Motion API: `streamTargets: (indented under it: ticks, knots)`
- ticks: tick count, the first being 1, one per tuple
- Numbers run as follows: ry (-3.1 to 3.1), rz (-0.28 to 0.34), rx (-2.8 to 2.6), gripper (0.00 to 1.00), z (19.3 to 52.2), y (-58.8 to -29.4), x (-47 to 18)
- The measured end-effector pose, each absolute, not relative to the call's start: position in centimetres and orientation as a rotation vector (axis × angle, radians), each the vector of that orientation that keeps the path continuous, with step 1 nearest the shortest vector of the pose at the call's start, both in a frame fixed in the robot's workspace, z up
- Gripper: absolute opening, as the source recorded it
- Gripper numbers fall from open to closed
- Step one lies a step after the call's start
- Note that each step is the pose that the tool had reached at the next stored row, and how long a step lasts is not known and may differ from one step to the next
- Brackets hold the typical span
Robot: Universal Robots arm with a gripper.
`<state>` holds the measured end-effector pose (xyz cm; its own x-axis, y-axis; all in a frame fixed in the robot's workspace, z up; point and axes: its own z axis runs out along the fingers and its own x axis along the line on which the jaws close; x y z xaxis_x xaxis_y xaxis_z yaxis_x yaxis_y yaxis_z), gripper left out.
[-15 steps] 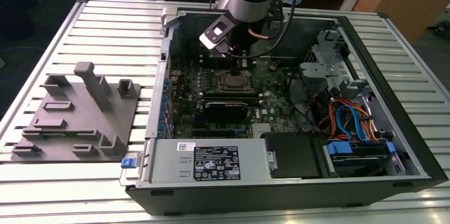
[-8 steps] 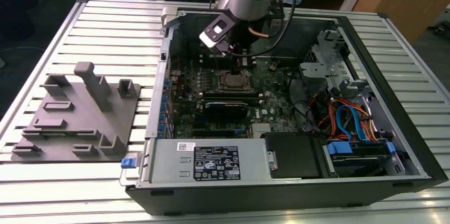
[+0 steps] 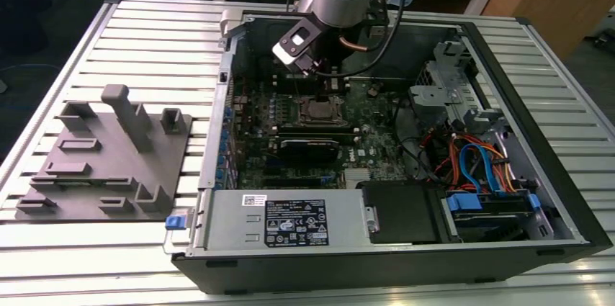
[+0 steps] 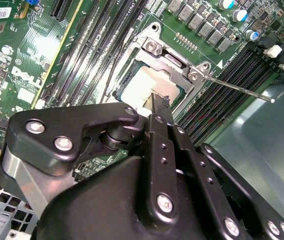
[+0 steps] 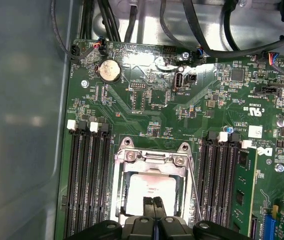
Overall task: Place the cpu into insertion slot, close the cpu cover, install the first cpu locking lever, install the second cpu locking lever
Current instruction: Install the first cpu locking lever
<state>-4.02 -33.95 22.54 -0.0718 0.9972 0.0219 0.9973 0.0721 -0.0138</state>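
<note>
My gripper (image 5: pixel 153 204) is pinched shut on nothing, tips just above the cpu (image 5: pixel 149 186). The cpu lies in the insertion slot (image 3: pixel 313 111) mid-motherboard, with the cpu cover (image 5: pixel 150 159) down. One locking lever (image 4: pixel 236 88) juts free alongside.
</note>
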Motion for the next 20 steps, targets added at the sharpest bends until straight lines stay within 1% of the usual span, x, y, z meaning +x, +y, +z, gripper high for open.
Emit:
streamTargets:
  ticks: [20]
  knots:
    - [-2.377, -0.006, -2.015, 0.1, 22.54, -33.95, -4.03]
